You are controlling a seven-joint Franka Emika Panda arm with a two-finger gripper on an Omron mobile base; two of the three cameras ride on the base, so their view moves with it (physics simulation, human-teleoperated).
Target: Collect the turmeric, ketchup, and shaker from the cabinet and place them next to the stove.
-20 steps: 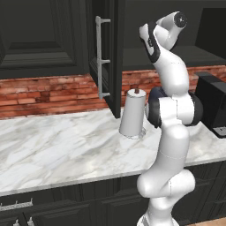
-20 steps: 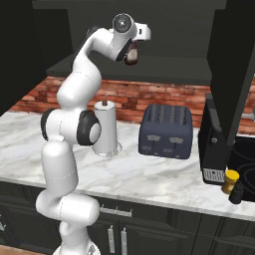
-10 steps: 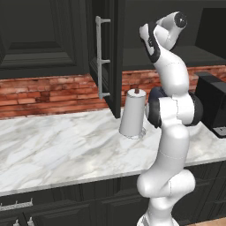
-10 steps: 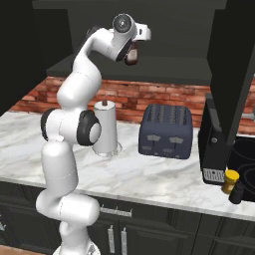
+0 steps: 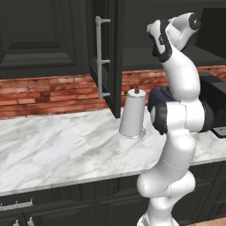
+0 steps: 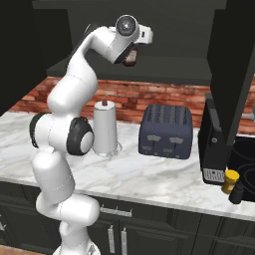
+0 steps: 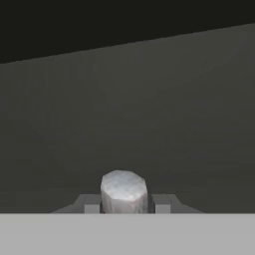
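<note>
While the cabinet (image 5: 115, 66) stands open upper left, the gripper (image 7: 123, 205) clamps the ketchup (image 6: 130, 59) at upper centre.
Carried lower right, it could clip the toaster (image 6: 166, 130) or topple turmeric (image 6: 230, 180) and shaker (image 6: 236, 192).

turmeric (image 6: 230, 181) beside shaker (image 6: 236, 193), right of toaster (image 6: 166, 131) | ketchup (image 6: 131, 57) in claw (image 6: 132, 61)
</note>
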